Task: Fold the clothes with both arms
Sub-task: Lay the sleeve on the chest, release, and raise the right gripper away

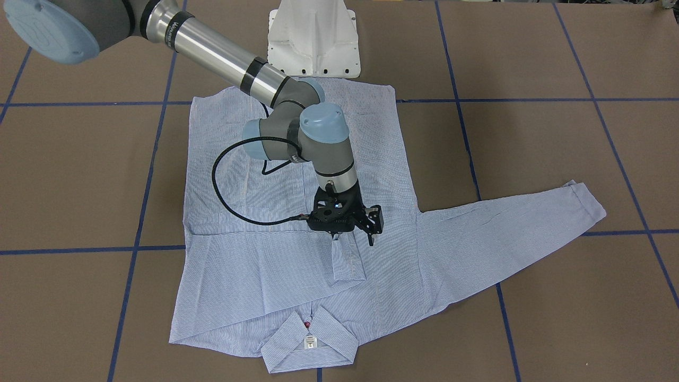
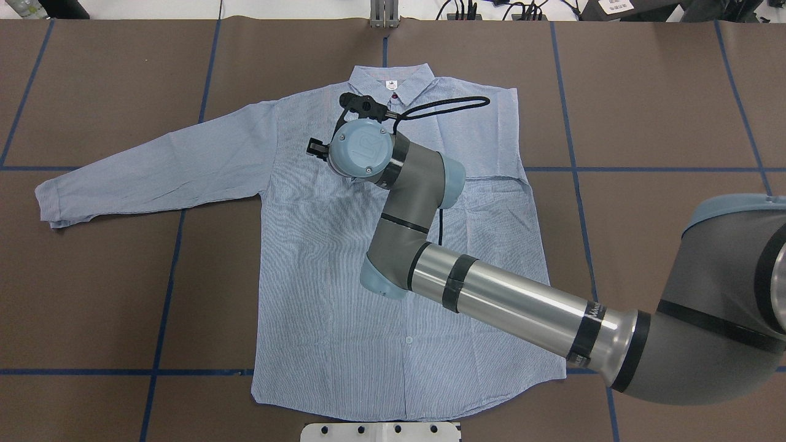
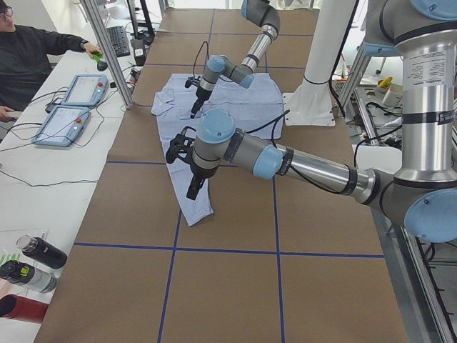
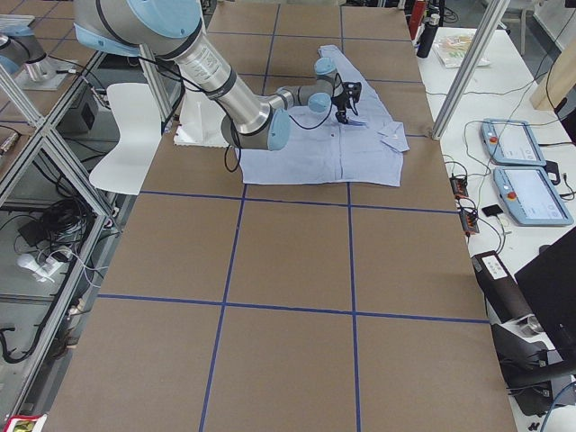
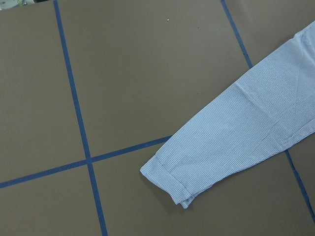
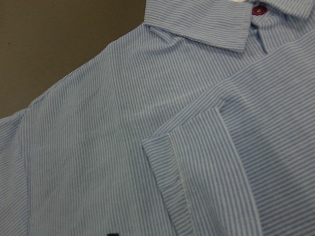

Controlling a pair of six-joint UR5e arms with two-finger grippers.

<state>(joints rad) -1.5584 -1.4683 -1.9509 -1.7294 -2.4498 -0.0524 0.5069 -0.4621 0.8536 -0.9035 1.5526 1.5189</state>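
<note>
Silver-grey jointed right arm with light blue caps [image 2: 509, 307]: nearest the overhead camera, it enters from 4 o'clock and lies across the shirt's body up to the chest.
Black two-finger right pincer [image 1: 353, 239]: points down over the chest with its jaws apart and nothing between them. Its tips are right at the folded sleeve's cuff [image 1: 347, 262], but contact with the cloth is unclear.
Light blue-and-white finely striped button-up shirt [image 2: 319, 307]: lies flat and front-up mid-table. In the overhead view its collar [image 2: 393, 78] is at 12 o'clock and its hem at 6 o'clock.
Small white neck label [image 1: 310, 342]: sits inside the collar, with a dark red button [image 1: 306, 324] just beside it.
Folded sleeve [image 1: 254, 260]: lies across the chest from the 3 o'clock shoulder and ends near the button line.
Outstretched sleeve [image 2: 159, 166]: runs flat toward 9 o'clock. The outstretched sleeve's cuff [image 5: 170, 179] lies near a tape crossing.
Silver-grey left arm [image 3: 314, 168]: shows only from the table's left end, above the table near that cuff.
Black left pincer [image 3: 193, 191]: points down. I cannot tell how far open it is.
Brown paper-covered table [image 2: 92, 276]: is divided into squares by dark blue tape lines [image 2: 92, 372].
White pedestal base [image 1: 313, 42]: stands just beside the hem at 6 o'clock.
</note>
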